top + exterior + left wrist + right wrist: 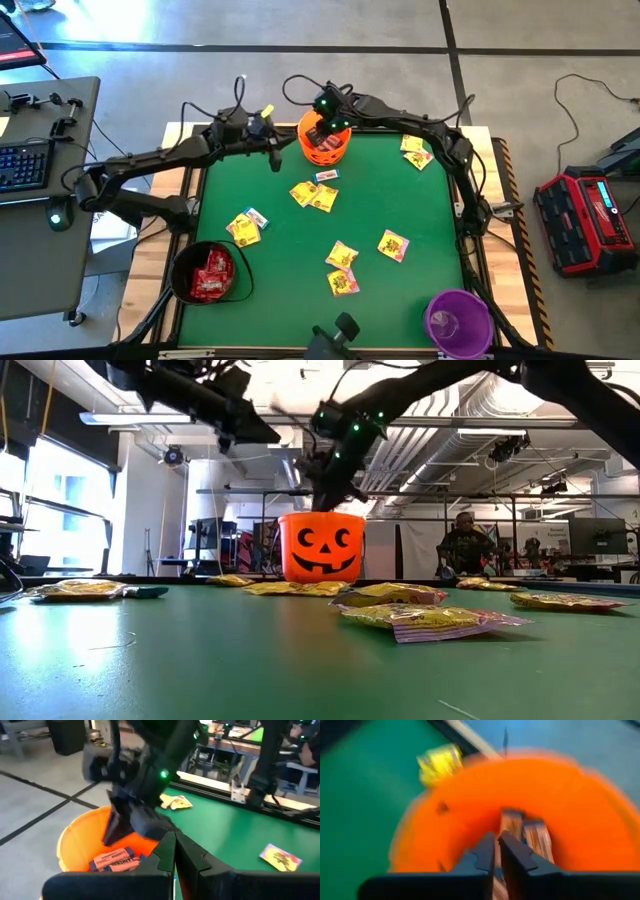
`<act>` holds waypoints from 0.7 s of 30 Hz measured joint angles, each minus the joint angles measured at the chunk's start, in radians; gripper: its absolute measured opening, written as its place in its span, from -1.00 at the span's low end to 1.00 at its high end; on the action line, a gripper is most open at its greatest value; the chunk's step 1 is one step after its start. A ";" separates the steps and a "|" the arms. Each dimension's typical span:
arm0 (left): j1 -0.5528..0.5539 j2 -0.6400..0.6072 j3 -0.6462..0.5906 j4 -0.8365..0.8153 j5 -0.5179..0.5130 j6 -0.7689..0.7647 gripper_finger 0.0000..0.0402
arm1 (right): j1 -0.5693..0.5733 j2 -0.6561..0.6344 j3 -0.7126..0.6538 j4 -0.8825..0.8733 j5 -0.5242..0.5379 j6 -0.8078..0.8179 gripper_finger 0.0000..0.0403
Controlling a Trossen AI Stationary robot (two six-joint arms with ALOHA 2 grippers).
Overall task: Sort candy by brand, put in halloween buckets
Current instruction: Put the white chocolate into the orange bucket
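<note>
while yellow packets (322, 197) lie unsorted mid-table, the orange bucket (324, 144) at twelve o'clock holds chocolate bars; right gripper (332, 120) hovers there nearly closed, empty; purple bucket (458, 322) looks empty.

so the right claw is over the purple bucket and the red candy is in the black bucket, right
Not quite. The right claw is over the orange bucket, not the purple bucket, which sits at the opposite edge of the table. The high view shows it. The red candy is indeed in the black bucket.
</note>
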 joint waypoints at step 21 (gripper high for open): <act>-0.001 -0.244 0.000 -0.534 0.105 0.191 -1.00 | 0.094 -0.117 -0.169 0.327 -0.081 -0.081 -1.00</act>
